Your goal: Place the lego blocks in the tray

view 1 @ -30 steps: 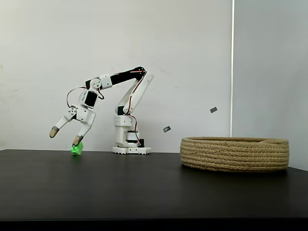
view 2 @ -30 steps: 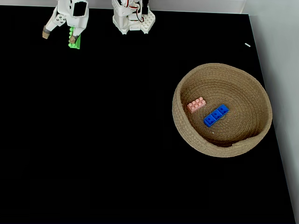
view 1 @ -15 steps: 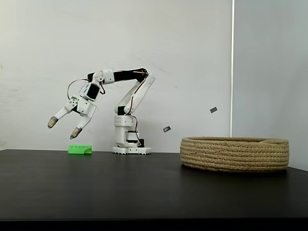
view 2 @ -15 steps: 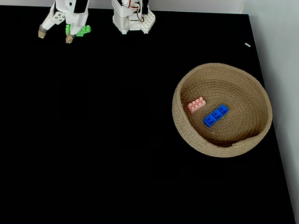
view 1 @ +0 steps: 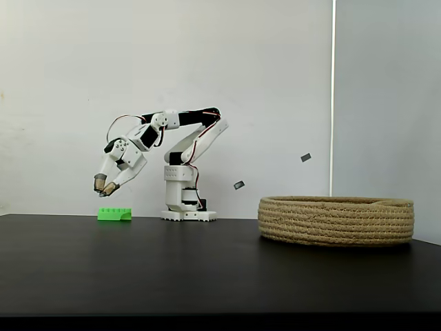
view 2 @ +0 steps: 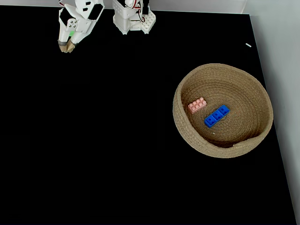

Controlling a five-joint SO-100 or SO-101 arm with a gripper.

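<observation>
Gripper (view 1: 104,188) hovering clenched and empty above green brick (view 1: 114,214), lying flat on black table (view 1: 207,269). Pink brick (view 2: 197,105) and blue brick (view 2: 217,116) sitting inside tray (view 2: 187,136).

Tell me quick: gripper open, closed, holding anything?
Gripper: fingers closed, holding nothing; it hangs above the green brick on the table.

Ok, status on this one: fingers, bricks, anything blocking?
Gripper shut, empty, hovering above green brick on table. Pink brick and blue brick in tray. Path to tray unobstructed.
</observation>
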